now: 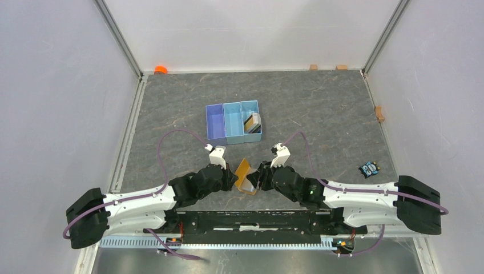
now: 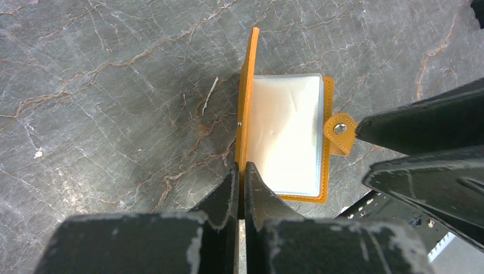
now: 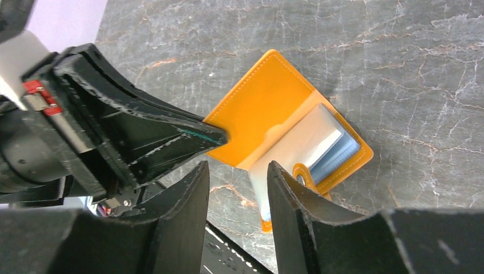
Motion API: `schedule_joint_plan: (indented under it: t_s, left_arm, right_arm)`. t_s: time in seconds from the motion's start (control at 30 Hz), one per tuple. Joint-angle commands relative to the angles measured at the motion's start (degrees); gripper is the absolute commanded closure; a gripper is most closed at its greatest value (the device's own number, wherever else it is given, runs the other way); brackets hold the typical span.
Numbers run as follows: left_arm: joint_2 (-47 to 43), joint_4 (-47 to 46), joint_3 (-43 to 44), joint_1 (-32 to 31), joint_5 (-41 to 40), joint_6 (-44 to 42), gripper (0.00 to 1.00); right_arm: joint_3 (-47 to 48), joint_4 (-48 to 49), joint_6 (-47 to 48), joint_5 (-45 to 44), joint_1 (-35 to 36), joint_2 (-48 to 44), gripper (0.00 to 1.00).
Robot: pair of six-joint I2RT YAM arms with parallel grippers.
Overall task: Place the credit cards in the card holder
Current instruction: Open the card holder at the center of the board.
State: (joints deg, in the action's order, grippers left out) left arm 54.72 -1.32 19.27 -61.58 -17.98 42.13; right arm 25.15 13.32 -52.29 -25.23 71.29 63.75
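The card holder (image 1: 243, 173) lies at the middle of the worktop's near edge, between the 2 grippers, and it is already open. The left gripper (image 2: 240, 174) is pressed together on the edge of 1 orange cover and holds that cover tilted up off the worktop. The other cover lies flat with the clear sleeves (image 2: 285, 140) facing up. The right gripper (image 3: 238, 168) has its jaws spread, with nothing pinched. In the left wrist view 1 of its fingers sits just beside the clasp tab (image 2: 341, 131).

The sleeves look empty. I can see no card in them, though the stack is milky and its lower layers are hard to read. The cards (image 1: 250, 121) sit in the right compartment of the 3-part blue tray (image 1: 216, 123), near the worktop's middle and well apart from the holder. How many there are I cannot tell.

So, as I judge it, only the opening is done. Every card remains to be fetched from the tray, slid into a sleeve and, perhaps, the holder shut afterwards.
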Motion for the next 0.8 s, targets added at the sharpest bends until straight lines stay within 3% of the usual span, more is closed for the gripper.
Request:
schedule_joint_plan:
  t_s: [0.0, 0.3, 0.77]
  left_arm:
    - [-0.58, -0.22, 0.25, -0.23, -0.70, -0.03, 0.98]
    - [-1.01, -0.28, -0.53, -0.25, -0.74, 0.76, 0.98]
    - [-0.94, -0.74, -1.15, -0.27, -0.69, 0.94, 0.98]
  right_arm:
    - [-0.69, 3.79, -0.71, 3.69, -1.51, 1.96, 0.53]
    - [-2.94, 0.35, -3.75, 3.22, -3.36, 3.27, 0.52]
    - [-8.60, 8.47, -5.28, 7.61, -6.33, 4.78, 0.54]
